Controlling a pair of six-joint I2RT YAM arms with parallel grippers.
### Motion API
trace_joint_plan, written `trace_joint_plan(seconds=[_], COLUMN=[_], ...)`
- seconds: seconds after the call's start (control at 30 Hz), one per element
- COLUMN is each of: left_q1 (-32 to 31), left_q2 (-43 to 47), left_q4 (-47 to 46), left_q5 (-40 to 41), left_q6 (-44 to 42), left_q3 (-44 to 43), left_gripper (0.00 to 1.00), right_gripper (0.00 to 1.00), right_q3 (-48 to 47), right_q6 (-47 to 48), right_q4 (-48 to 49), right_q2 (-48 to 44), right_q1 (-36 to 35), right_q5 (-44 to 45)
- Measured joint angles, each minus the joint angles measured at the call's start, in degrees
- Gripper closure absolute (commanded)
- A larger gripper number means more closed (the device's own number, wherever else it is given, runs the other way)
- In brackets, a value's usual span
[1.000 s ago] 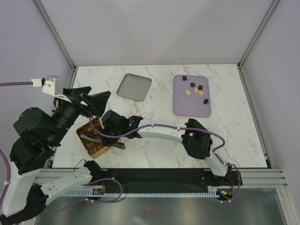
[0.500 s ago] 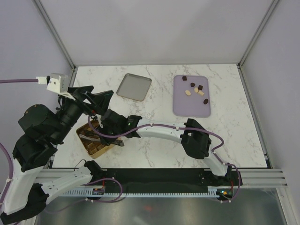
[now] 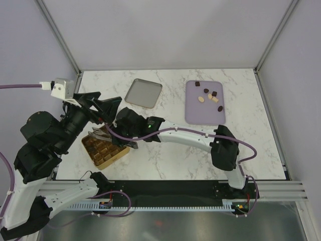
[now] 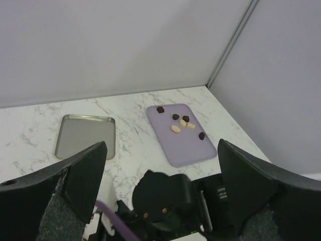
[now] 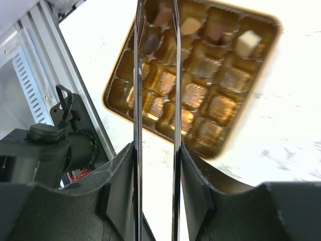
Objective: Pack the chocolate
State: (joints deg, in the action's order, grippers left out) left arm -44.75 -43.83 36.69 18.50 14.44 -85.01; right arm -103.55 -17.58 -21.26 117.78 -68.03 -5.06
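Near the left end of the table's [image 3: 160, 163] front edge: gold box [image 3: 113, 155], and over it the right gripper [image 5: 156, 10]. Reaches there from the right-hand base, stretched across the front of the marble. Shows two long thin blades [image 5: 136, 75] in the right wrist view, parallel, parted by a narrow slot roughly one compartment wide. Unclenched, then, and gripping nothing visible. Cannot tell whether clear of the box or touching it, with the very tips cut off by the top of that view.

Inside the box, along the row at the top of the right wrist view: several pieces of the chocolate [image 5: 247, 42], dark, brownish and cream-white, one to a compartment.

Toward the far right corner: lilac tray [image 3: 203, 114], with more of the chocolate loose on its far half, a few dark bits and a few cream ones, close together.

By the far edge, left of centre: silver tray [image 3: 143, 93], flat on the marble, well apart from both box and lilac tray.

Above the left edge, just beside the box: left gripper [image 4: 161, 144], raised off the surface, fingers [image 4: 85, 175] spread wide, released, holding and touching nothing. Looks across the table toward the far right corner, taking in both trays and, low in its view, the right arm's [image 4: 165, 196] dark wrist between its own fingers.
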Motion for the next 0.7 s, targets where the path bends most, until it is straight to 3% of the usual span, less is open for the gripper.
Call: trace_joint_plan(seconds=[0.3, 0.5, 0.7], left_q1=[0.0, 0.0, 0.0], left_q2=[-1.1, -2.0, -4.9], left_q4=[0.0, 0.0, 0.2], left_q5=[0.0, 0.0, -0.6], left_q6=[0.0, 0.0, 0.0], left_q3=[0.4, 3.9, 7.0], left_gripper=[0.0, 0.0, 0.0], right_gripper=[0.54, 0.54, 0.52], right_q3=[13.0, 26.1, 31.2], right_q6=[-0.7, -1.0, -0.4], right_q4=[2.2, 0.5, -4.2], right_q2=[-13.3, -21.3, -26.0], right_q1=[9.5, 23.3, 37.2], right_q5=[2.5, 6.9, 12.1])
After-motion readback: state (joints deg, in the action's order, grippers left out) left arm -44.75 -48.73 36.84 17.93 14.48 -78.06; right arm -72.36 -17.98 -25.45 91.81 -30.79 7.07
